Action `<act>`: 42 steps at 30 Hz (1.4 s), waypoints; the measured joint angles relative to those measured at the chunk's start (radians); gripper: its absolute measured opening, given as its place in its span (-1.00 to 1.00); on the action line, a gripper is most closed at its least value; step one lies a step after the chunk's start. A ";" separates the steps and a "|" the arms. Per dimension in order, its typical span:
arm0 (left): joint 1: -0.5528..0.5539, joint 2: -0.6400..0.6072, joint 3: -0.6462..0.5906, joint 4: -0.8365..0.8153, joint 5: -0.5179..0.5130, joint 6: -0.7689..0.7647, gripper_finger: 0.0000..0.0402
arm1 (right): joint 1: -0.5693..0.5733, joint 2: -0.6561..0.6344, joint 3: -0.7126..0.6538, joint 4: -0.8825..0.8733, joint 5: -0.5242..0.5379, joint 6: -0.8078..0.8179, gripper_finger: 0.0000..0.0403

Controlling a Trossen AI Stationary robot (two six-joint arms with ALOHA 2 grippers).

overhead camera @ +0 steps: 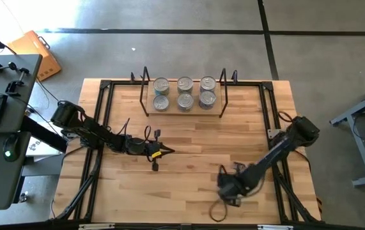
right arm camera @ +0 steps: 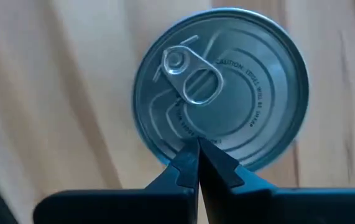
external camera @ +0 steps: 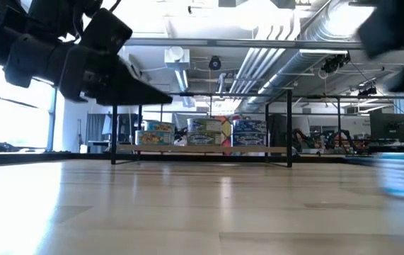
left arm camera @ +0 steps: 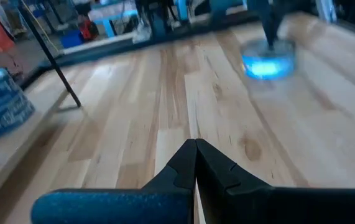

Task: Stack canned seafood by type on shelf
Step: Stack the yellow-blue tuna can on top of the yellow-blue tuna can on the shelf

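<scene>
While six tins (overhead camera: 184, 92) are seen in two rows on the shelf (overhead camera: 145, 96) at the tabletop's (overhead camera: 188, 166) far edge, one silver-topped tin (right arm camera: 221, 87) lies on the bare wood near the front right. The right gripper (right arm camera: 197, 155) presses on its lid and slides it along the table, jaws pressed together and empty. The left gripper (left arm camera: 196, 155) is held over the tabletop's middle, jaws likewise together, nothing gripped.

Shiny metal tin (right arm camera: 221, 87) lid with pull-tab; smooth light wooden tabletop (overhead camera: 188, 166).
</scene>
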 joint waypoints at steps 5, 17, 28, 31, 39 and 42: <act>-0.023 -0.019 0.000 0.119 0.000 0.006 -1.00 | -0.174 0.007 -0.027 0.238 0.007 -0.222 -1.00; -0.095 -0.216 0.002 -0.174 0.008 0.000 -1.00 | -0.337 0.016 -0.063 0.591 0.162 -0.641 -1.00; -0.020 -0.135 0.005 -0.470 0.384 -0.142 -1.00 | -0.439 0.014 -0.416 1.187 0.339 -0.449 -1.00; 0.000 -0.069 0.005 -0.358 0.375 -0.152 -1.00 | -0.491 0.015 -0.454 1.358 0.315 -0.471 -1.00; 0.064 0.011 0.030 -0.210 0.241 -0.153 -1.00 | -0.496 0.024 -0.412 1.387 0.236 -0.505 -1.00; 0.093 0.004 0.037 -0.214 0.222 -0.143 -1.00 | -0.467 0.038 -0.405 1.375 0.233 -0.504 -1.00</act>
